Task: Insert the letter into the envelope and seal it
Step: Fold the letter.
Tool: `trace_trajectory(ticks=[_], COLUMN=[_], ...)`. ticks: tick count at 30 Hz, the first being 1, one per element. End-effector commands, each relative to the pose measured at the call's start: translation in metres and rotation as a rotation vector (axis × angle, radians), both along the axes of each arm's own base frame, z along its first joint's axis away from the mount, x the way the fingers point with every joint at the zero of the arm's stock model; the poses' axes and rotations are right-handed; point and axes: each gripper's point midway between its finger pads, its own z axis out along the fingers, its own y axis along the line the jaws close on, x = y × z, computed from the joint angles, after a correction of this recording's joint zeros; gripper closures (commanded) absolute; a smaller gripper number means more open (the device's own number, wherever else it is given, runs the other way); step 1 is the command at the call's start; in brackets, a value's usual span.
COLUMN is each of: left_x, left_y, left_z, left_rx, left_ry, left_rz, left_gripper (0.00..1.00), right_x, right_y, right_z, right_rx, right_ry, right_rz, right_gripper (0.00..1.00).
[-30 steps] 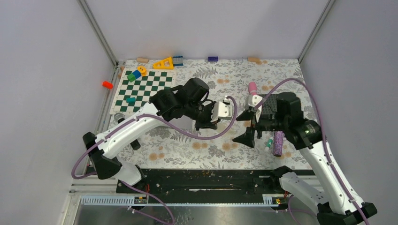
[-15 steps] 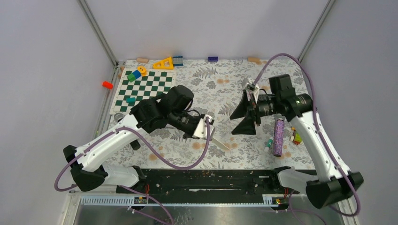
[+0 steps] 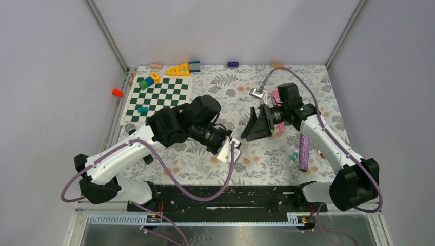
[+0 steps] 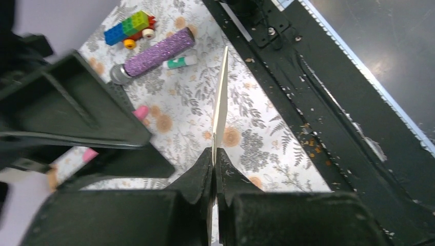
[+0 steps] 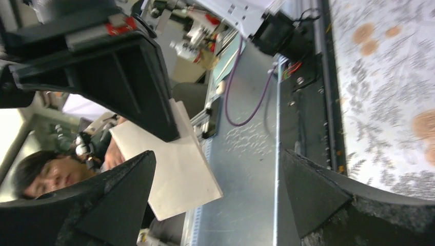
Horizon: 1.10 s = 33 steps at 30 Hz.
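L gripper [image 4: 213, 155]: jaws pinched tight on letter [image 4: 221, 97], a thin cream sheet, edge-on, sticking straight out past the tips, over floral mat [image 4: 256, 138]. R gripper [image 5: 218, 154]: jaws spread wide, holding nothing, facing L gripper at close range. Sheet's free corner shows betw. R fingers [image 5: 118, 195]; contact w/ them, can't tell. Glitter tube [image 4: 154, 51] lies ahead-left of L tips.

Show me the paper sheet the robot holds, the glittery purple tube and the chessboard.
paper sheet [image 5: 177, 179], right wrist view, its flat face.
glittery purple tube [image 4: 156, 51], left wrist view, mid-body.
chessboard [image 3: 161, 95], top view, central squares.
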Motion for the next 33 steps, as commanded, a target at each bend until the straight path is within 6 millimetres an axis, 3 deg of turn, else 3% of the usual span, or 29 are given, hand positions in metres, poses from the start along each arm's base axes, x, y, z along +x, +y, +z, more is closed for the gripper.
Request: trace_trajectory(ticks=[1,4,12,22,25,28,30,33], left_x=[0.008,0.007,0.01,0.025,0.031,0.03,0.028,0.035], left_y=[-0.008,-0.009,-0.012,-0.012,-0.011,-0.004,0.001,0.006], left_z=[0.03,0.033,0.023,0.016,0.014,0.007,0.005,0.006], left_rx=[-0.055,-0.061,-0.027,0.025,0.058,0.084,0.085,0.08], left_ry=[-0.107,-0.106,-0.101,-0.142,-0.162,-0.182,-0.197,-0.238], left_rz=[0.007,0.0,0.002,0.063,0.106,0.1,0.097,0.131], left_gripper=[1.0,1.0,1.0,1.0,1.0,1.0,1.0,1.0], right_x=[-0.028,-0.033,-0.056,-0.053,-0.04,-0.04,-0.041,-0.023], right_y=[0.005,0.005,-0.003,-0.003,-0.004,-0.015,-0.023,-0.029], right_z=[0.014,0.003,0.011,0.0,0.009,0.022,0.037,0.05], right_rx=[0.056,0.047,0.069,0.056,0.05,0.098,0.082,0.065], right_ry=[0.034,0.032,-0.012,0.02,0.004,-0.223,-0.248,-0.221], right_rz=[0.15,0.164,0.17,0.166,0.139,0.087,0.045,-0.014], right_gripper=[0.01,0.02,0.03,0.01,0.02,0.01,0.0,0.06])
